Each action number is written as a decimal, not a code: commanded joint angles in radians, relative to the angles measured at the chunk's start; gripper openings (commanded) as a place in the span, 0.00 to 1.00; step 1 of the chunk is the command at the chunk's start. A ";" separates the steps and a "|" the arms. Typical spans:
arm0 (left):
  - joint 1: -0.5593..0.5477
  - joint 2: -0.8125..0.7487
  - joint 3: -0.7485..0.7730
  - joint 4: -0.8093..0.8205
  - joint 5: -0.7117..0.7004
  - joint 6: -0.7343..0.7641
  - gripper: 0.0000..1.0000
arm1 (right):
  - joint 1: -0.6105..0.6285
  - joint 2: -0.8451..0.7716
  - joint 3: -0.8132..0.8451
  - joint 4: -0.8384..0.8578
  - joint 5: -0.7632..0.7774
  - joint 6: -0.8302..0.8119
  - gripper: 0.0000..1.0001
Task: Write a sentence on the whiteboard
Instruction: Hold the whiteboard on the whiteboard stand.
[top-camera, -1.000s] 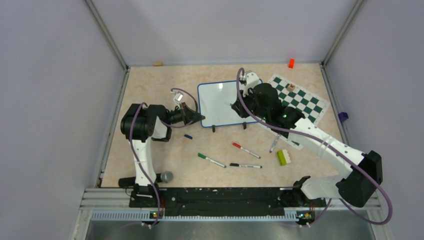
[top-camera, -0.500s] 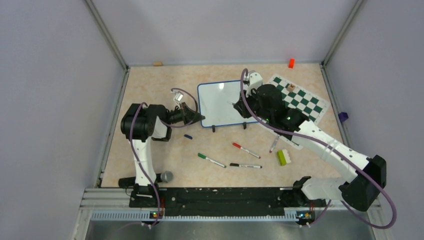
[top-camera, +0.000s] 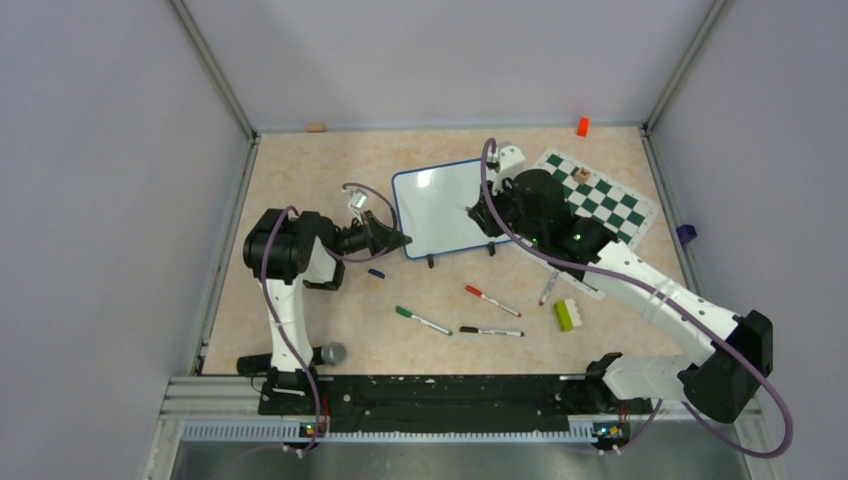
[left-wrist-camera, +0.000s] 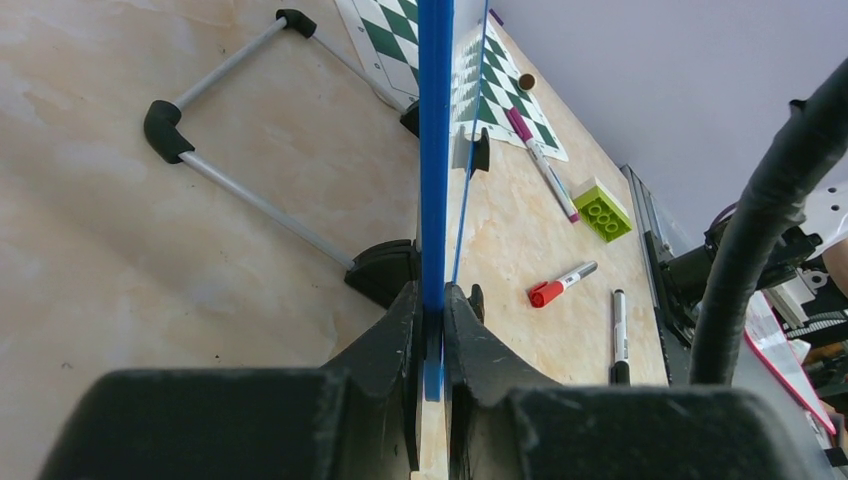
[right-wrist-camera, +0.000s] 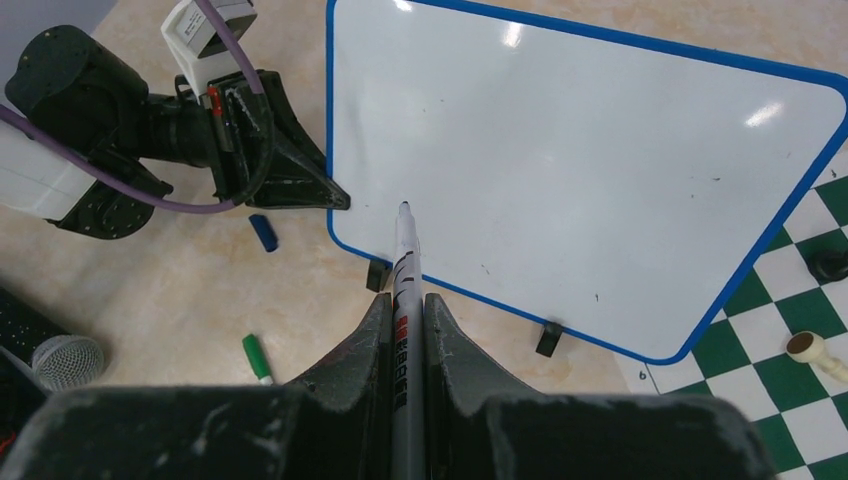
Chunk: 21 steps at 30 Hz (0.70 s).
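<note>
The whiteboard (right-wrist-camera: 580, 150) has a thin blue frame and a glossy white face; no sentence shows on it. In the top view the whiteboard (top-camera: 440, 205) stands on the table's middle, tilted. My left gripper (top-camera: 401, 240) is shut on the board's left blue edge (left-wrist-camera: 435, 150), which runs edge-on between the fingertips (left-wrist-camera: 408, 310). My right gripper (right-wrist-camera: 403, 298) is shut on a grey marker (right-wrist-camera: 404, 260). Its tip lies over the board's middle; I cannot tell if it touches. In the top view the right gripper (top-camera: 472, 213) is at the board's right side.
A red marker (top-camera: 491, 300), green marker (top-camera: 422, 320), black marker (top-camera: 490, 331) and purple marker (top-camera: 548, 290) lie in front of the board. A blue cap (top-camera: 376, 272), green brick (top-camera: 566, 314), chess mat (top-camera: 605, 205) and microphone (top-camera: 333, 352) are nearby.
The whiteboard has turned slightly, its left corner carried a little down and right with my left gripper. My right wrist has shifted a little to the right and then held still.
</note>
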<state>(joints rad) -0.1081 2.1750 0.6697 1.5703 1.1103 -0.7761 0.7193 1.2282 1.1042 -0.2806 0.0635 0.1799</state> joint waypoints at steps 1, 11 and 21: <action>-0.039 -0.008 -0.018 0.050 0.050 0.027 0.08 | 0.003 -0.003 0.025 0.023 0.021 0.029 0.00; -0.041 -0.024 -0.012 0.050 0.047 0.018 0.07 | 0.060 0.147 0.141 0.032 0.070 0.081 0.00; -0.041 -0.028 -0.007 0.050 0.055 0.011 0.08 | 0.140 0.346 0.342 -0.006 0.170 0.012 0.00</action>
<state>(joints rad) -0.1337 2.1708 0.6685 1.5684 1.1110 -0.7681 0.8459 1.5238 1.3575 -0.2844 0.1806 0.2218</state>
